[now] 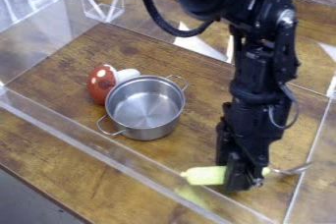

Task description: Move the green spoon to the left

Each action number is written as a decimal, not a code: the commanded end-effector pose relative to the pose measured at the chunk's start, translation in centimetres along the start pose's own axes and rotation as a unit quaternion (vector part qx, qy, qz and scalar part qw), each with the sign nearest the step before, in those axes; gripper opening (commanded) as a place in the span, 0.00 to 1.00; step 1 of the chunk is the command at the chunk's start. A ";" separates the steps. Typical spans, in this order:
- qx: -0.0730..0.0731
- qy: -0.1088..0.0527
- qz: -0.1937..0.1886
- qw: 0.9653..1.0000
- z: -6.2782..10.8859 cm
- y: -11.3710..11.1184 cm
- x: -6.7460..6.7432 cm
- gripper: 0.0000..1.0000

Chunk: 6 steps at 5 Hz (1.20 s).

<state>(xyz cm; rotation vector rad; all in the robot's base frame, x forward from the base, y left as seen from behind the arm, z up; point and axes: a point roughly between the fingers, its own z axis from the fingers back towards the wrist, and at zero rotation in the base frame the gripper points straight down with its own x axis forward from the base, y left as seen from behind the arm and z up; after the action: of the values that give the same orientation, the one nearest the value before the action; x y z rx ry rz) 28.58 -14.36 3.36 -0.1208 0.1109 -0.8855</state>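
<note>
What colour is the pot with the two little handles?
The pot is silvery grey, seen in the camera view.

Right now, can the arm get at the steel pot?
Probably not yet: the tool looks closed on the green spoon, so it likely needs freeing first. Nothing visible stands between it and the steel pot.

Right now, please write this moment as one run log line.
hand: shut on green spoon | steel pot: upright, apart from spoon | mushroom toy: beside pot
</note>
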 end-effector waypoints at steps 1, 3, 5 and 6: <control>0.004 -0.021 0.023 1.000 0.4 0.8 0.6 0.00; 0.021 -0.004 0.030 0.999 2.3 -0.4 -0.1 0.00; 0.046 0.011 0.038 0.998 4.9 -1.6 0.1 0.00; 0.064 0.022 0.033 0.997 6.6 -1.8 0.4 0.00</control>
<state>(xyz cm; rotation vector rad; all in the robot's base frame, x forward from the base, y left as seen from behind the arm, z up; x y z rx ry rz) 28.00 -14.70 7.02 0.0255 0.2020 -0.8119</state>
